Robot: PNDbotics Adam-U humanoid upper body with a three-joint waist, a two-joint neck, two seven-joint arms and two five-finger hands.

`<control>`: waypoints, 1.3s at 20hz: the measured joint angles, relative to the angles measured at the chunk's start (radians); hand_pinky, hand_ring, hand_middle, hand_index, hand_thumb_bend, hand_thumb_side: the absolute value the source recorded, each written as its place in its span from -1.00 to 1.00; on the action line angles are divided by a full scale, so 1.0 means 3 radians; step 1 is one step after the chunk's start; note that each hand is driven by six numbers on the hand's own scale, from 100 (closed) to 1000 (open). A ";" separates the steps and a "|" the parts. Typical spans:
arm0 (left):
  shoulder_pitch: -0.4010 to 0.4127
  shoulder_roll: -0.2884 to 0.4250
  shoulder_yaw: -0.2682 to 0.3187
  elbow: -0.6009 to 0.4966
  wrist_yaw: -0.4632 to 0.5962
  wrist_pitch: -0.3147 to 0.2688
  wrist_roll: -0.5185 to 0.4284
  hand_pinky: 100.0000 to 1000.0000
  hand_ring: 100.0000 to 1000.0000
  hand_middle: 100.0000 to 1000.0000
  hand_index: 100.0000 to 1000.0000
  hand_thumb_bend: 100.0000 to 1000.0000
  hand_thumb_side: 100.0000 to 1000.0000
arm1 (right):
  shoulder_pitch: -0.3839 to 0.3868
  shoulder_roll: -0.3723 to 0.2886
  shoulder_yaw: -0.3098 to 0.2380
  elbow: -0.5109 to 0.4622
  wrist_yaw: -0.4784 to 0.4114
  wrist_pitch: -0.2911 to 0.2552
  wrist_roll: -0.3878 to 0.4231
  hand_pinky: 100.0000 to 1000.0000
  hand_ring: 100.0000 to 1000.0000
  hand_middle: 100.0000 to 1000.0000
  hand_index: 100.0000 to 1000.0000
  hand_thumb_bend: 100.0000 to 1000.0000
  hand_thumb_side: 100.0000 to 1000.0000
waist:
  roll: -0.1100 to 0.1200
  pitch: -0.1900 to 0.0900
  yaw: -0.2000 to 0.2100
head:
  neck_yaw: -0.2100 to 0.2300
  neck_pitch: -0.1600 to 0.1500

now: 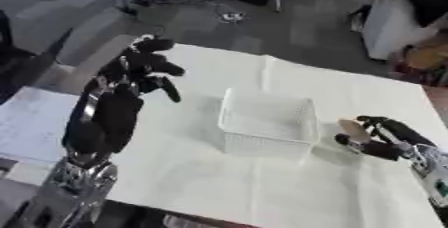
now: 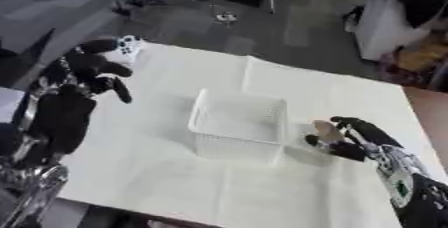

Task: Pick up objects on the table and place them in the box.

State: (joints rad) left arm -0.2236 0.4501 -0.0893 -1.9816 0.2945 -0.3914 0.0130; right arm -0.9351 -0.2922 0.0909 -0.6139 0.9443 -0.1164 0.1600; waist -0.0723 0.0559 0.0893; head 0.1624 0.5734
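I have the right hand [image 1: 385,139] at about four o'clock on the table [image 1: 219,182], just beside the right wall of the white mesh box [image 1: 267,122], with its fingers and thumb curled round a small flat tan piece [image 1: 353,129] that stands nearly on edge in the grip. I cannot make out more of it than a pale, rounded, thin shape. My guess is that it is light and fairly stiff, something like a chip of wood or card, so weight should be no trouble; slipping or twisting between the fingers looks the likelier risk, as only its lower edge seems pinched. Holding it across the flat faces, nearer the middle, would keep it from pivoting. The box sits at the centre of the white cloth and looks empty from here, though the mesh hides its floor somewhat. The left hand [image 1: 140,74] hangs up at ten o'clock near the table's far left edge, fingers loosely bent, holding nothing. To finish, the piece needs lifting over the near rim and letting go.
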 measured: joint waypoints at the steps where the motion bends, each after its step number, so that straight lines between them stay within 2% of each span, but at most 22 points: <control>1: -0.0001 0.0000 0.0000 0.0000 0.0007 0.0001 -0.0002 -0.27 0.29 0.53 0.40 0.29 0.52 | 0.0000 -0.0004 -0.0003 0.0004 -0.0001 0.0000 0.0000 0.32 0.45 0.60 0.96 0.53 1.00 | -0.0001 0.0003 0.0001 | 0.0006 0.0000; 4: -0.0028 0.0000 -0.0005 0.0000 0.0024 0.0001 -0.0005 -0.27 0.29 0.53 0.40 0.29 0.52 | 0.0000 -0.0029 -0.0014 0.0010 -0.0014 -0.0004 0.0001 0.21 0.41 0.60 0.96 0.51 1.00 | -0.0003 0.0006 0.0018 | 0.0023 0.0000; 7: -0.0030 0.0000 -0.0015 0.0000 0.0039 0.0002 -0.0008 -0.27 0.29 0.53 0.40 0.30 0.52 | 0.0000 -0.0053 -0.0022 0.0020 -0.0023 -0.0010 -0.0005 -0.14 0.28 0.56 0.91 0.43 0.94 | -0.0011 0.0009 0.0029 | 0.0039 0.0000; 9: -0.0037 0.0000 -0.0017 0.0000 0.0051 0.0003 -0.0014 -0.27 0.29 0.53 0.40 0.30 0.52 | 0.0000 -0.0070 -0.0021 0.0017 0.0009 0.0000 -0.0047 -0.79 0.02 0.48 0.83 0.39 0.84 | -0.0011 0.0009 0.0038 | 0.0049 0.0000; 10: -0.0046 0.0000 -0.0017 0.0000 0.0054 0.0003 -0.0017 -0.27 0.29 0.53 0.40 0.30 0.51 | 0.0000 -0.0080 -0.0017 0.0004 0.0050 0.0007 -0.0081 -1.00 -0.10 0.42 0.77 0.38 0.80 | -0.0013 0.0009 0.0039 | 0.0052 0.0000; 12: -0.0057 0.0000 -0.0017 0.0000 0.0063 0.0003 -0.0019 -0.27 0.29 0.53 0.40 0.30 0.51 | 0.0000 -0.0103 -0.0003 -0.0025 0.0174 0.0024 -0.0177 -1.00 -0.42 0.13 0.62 0.32 0.61 | -0.0016 0.0009 0.0040 | 0.0067 0.0000; 15: -0.0057 0.0000 -0.0017 0.0000 0.0077 0.0002 -0.0022 -0.27 0.29 0.53 0.40 0.30 0.51 | -0.0001 -0.0168 -0.0002 -0.0092 0.0432 0.0055 -0.0404 -1.00 -0.64 -0.07 0.44 0.31 0.50 | -0.0028 0.0009 0.0046 | 0.0080 0.0001; 16: -0.0057 0.0000 -0.0017 0.0000 0.0079 0.0002 -0.0023 -0.27 0.29 0.53 0.40 0.30 0.51 | -0.0001 -0.0186 -0.0002 -0.0112 0.0534 0.0066 -0.0478 -1.00 -0.61 -0.06 0.44 0.36 0.56 | -0.0029 0.0009 0.0046 | 0.0081 0.0001; 17: -0.0057 0.0000 -0.0017 0.0000 0.0079 0.0003 -0.0025 -0.27 0.29 0.53 0.40 0.30 0.51 | -0.0001 -0.0201 -0.0002 -0.0124 0.0634 0.0076 -0.0536 -1.00 -0.49 0.00 0.48 0.41 0.66 | -0.0029 0.0009 0.0046 | 0.0081 0.0001; 20: -0.0057 0.0000 -0.0017 0.0000 0.0080 0.0001 -0.0029 -0.27 0.29 0.53 0.40 0.30 0.51 | 0.0000 -0.0208 -0.0005 -0.0121 0.0820 0.0074 -0.0594 -1.00 -0.35 0.14 0.55 0.42 0.83 | -0.0029 0.0009 0.0045 | 0.0100 0.0001; 21: -0.0057 0.0000 -0.0017 0.0000 0.0080 0.0001 -0.0029 -0.27 0.29 0.53 0.40 0.30 0.51 | 0.0000 -0.0208 -0.0012 -0.0119 0.0834 0.0060 -0.0588 -0.88 -0.21 0.22 0.58 0.41 0.96 | -0.0029 0.0009 0.0045 | 0.0105 0.0001; 22: -0.0057 0.0000 -0.0017 0.0000 0.0080 0.0000 -0.0030 -0.27 0.29 0.53 0.40 0.30 0.51 | 0.0000 -0.0208 -0.0020 -0.0116 0.0839 0.0046 -0.0576 -0.54 -0.12 0.27 0.60 0.39 1.00 | -0.0029 0.0009 0.0045 | 0.0105 0.0001; 23: -0.0057 0.0000 -0.0017 0.0000 0.0080 0.0000 -0.0030 -0.27 0.29 0.53 0.40 0.30 0.51 | 0.0000 -0.0208 -0.0023 -0.0114 0.0839 0.0031 -0.0565 -0.34 -0.05 0.32 0.61 0.38 1.00 | -0.0029 0.0009 0.0045 | 0.0105 0.0001; 24: -0.0057 0.0000 -0.0017 0.0000 0.0080 0.0000 -0.0030 -0.27 0.29 0.53 0.40 0.30 0.51 | -0.0001 -0.0208 -0.0023 -0.0112 0.0839 0.0017 -0.0564 -0.37 -0.06 0.31 0.61 0.38 1.00 | -0.0029 0.0009 0.0045 | 0.0105 0.0001; 25: -0.0057 0.0000 -0.0017 0.0000 0.0080 0.0000 -0.0030 -0.27 0.29 0.53 0.40 0.30 0.52 | -0.0004 -0.0208 -0.0023 -0.0112 0.0839 0.0003 -0.0563 0.17 0.23 0.48 0.66 0.33 1.00 | -0.0029 0.0009 0.0045 | 0.0105 0.0002; 26: -0.0057 0.0000 -0.0017 0.0000 0.0080 0.0000 -0.0030 -0.27 0.29 0.53 0.40 0.30 0.51 | -0.0017 -0.0208 -0.0023 -0.0110 0.0834 -0.0008 -0.0559 0.10 0.20 0.47 0.65 0.34 1.00 | -0.0029 0.0009 0.0046 | 0.0105 0.0002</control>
State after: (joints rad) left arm -0.2409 0.4500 -0.0944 -1.9816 0.3185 -0.3914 0.0040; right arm -0.9403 -0.3545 0.0839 -0.6470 1.1945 -0.1187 -0.0077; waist -0.0812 0.0588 0.1030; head 0.1940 0.5741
